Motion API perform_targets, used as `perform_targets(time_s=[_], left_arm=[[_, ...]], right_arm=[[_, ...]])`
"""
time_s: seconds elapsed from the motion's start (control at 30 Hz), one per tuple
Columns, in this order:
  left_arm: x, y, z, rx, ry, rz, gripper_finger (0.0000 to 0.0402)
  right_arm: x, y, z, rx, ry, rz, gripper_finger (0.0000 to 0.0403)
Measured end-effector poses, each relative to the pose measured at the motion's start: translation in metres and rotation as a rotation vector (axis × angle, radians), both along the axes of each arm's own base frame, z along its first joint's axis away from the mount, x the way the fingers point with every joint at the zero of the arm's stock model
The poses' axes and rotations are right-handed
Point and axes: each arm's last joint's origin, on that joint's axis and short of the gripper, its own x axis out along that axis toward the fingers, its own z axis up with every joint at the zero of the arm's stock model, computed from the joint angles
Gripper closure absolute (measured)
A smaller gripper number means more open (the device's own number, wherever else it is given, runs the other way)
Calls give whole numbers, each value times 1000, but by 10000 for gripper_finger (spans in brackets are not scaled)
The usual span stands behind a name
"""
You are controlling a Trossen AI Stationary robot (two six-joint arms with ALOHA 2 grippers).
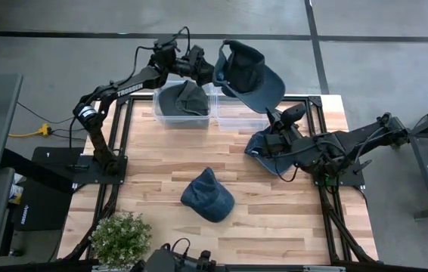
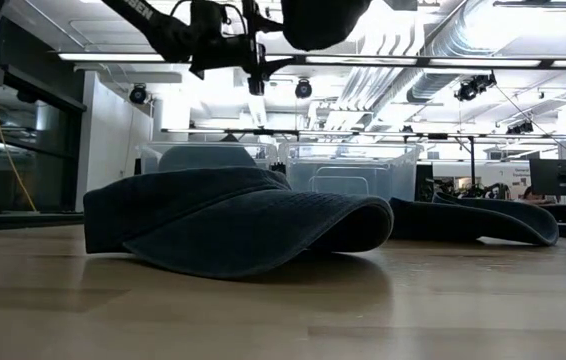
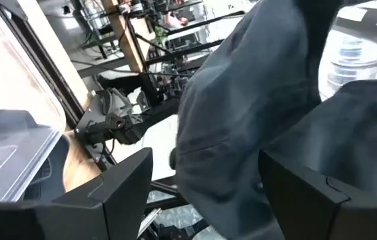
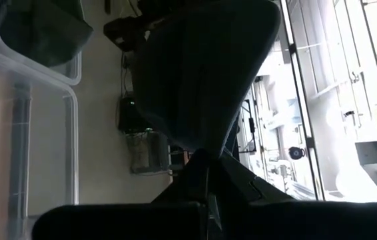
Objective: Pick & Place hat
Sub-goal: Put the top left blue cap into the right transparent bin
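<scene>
A dark blue hat (image 1: pixel 248 75) hangs in the air over the right clear bin (image 1: pixel 240 115); it also shows at the top of the low view (image 2: pixel 323 20). My right gripper (image 1: pixel 274 115) is shut on it from the right. My left gripper (image 1: pixel 212 69) is open at the hat's crown side, and its two fingers stand on either side of the cloth (image 3: pixel 242 113). Another hat (image 1: pixel 184 98) lies in the left bin. One more hat (image 1: pixel 208 195) rests brim-down on the table's middle, and a further hat (image 1: pixel 263 147) lies under my right arm. My right gripper pinches the edge of the hat's brim (image 4: pixel 205 143) between its two shut fingers, coming about level from the table's right side. The hat stands out beyond the fingers, lifted clear over the bin. I cannot tell whether my left gripper's open fingers (image 3: pixel 295 187) touch the cloth.
Two clear bins stand side by side at the table's far edge, seen in the low view behind the nearest hat (image 2: pixel 233 220). A potted plant (image 1: pixel 121 238) sits at the near left corner. Bare wood lies around the middle hat.
</scene>
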Motion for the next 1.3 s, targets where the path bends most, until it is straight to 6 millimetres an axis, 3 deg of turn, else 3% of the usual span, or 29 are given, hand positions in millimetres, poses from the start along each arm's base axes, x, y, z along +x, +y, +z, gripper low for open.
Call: perform_targets(time_s=[0.63, 1.17, 1.3], left_arm=[[16, -23, 5, -9, -23, -122, 131], [28, -45, 13, -3, -70, -212, 131], [28, -45, 13, 6, -77, -198, 154]], right_arm=[[4, 1, 9, -11, -3, 101, 401], [18, -19, 4, 9, -5, 86, 401], [18, -19, 4, 7, -5, 79, 401]])
